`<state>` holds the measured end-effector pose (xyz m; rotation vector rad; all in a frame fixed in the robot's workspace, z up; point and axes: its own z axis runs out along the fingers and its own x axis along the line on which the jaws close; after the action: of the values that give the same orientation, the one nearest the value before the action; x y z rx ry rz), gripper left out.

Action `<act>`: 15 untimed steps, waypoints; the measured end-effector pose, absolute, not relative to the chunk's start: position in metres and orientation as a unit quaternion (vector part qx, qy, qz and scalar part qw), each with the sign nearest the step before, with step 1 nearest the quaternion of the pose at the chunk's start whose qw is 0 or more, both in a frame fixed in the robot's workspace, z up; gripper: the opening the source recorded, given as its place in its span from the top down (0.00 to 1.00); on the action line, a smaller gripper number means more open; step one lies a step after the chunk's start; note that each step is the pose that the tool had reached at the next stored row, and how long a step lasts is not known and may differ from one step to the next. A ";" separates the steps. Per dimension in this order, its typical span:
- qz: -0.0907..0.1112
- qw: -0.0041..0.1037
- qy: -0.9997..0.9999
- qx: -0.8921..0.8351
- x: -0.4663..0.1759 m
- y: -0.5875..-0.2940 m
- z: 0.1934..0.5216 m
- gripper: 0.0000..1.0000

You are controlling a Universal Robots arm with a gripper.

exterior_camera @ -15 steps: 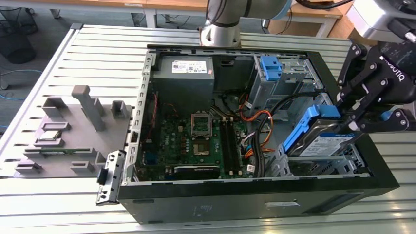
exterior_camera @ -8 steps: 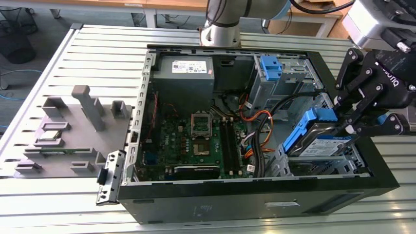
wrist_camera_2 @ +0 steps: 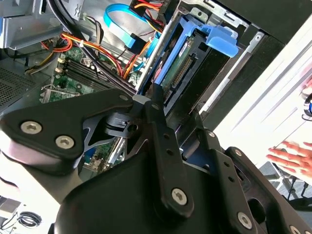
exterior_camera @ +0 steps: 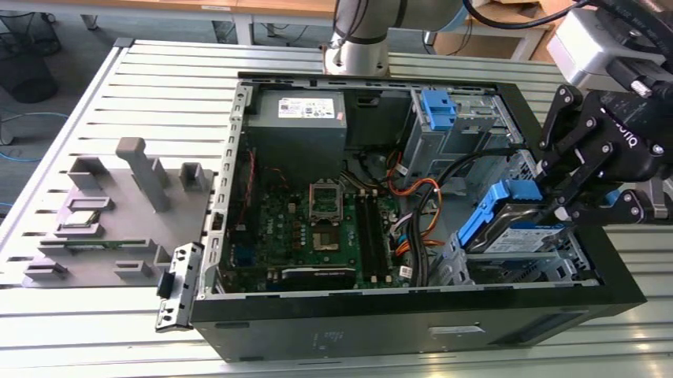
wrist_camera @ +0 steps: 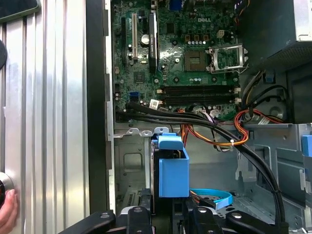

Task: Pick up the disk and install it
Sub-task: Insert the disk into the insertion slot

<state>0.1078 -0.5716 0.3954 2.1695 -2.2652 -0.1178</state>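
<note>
Disk gripped at drive cage, near right corner of case

Gripper [exterior_camera: 554, 206] is clamped on the disk [exterior_camera: 518, 230], fingers closed on its blue-framed edge. The disk is tilted, its lower end down in the metal drive cage [exterior_camera: 526, 264] at the near end of the open computer case [exterior_camera: 421, 335], on the exterior view's right. In the first wrist view the disk [wrist_camera: 173, 170] stands edge-on between the fingers with its blue tab uppermost. In the second wrist view the disk [wrist_camera_2: 187, 68] lies against the cage wall. Black and orange cables [exterior_camera: 426, 197] run just left of the cage. The motherboard [exterior_camera: 315, 228] fills the case floor further left. A grey power supply [exterior_camera: 299, 118] sits at the far left of the case, and a bare blue bracket [exterior_camera: 436, 109] at the far right. The case rests on a slatted metal table [exterior_camera: 158, 87]. A person's hand [wrist_camera_2: 290, 153] shows beyond the case in the second wrist view.
</note>
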 end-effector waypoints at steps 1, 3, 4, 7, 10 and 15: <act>-0.038 0.001 -0.722 0.691 0.108 -0.572 0.395 0.65; -0.037 0.001 -0.722 0.691 0.108 -0.572 0.395 0.65; -0.037 0.001 -0.722 0.691 0.108 -0.572 0.395 0.65; -0.037 0.001 -0.722 0.691 0.108 -0.572 0.395 0.65; -0.037 0.002 -0.722 0.691 0.108 -0.572 0.395 0.58; -0.037 0.001 -0.722 0.691 0.108 -0.572 0.394 0.52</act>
<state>0.1079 -0.5716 0.3945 2.1706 -2.2658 -0.1170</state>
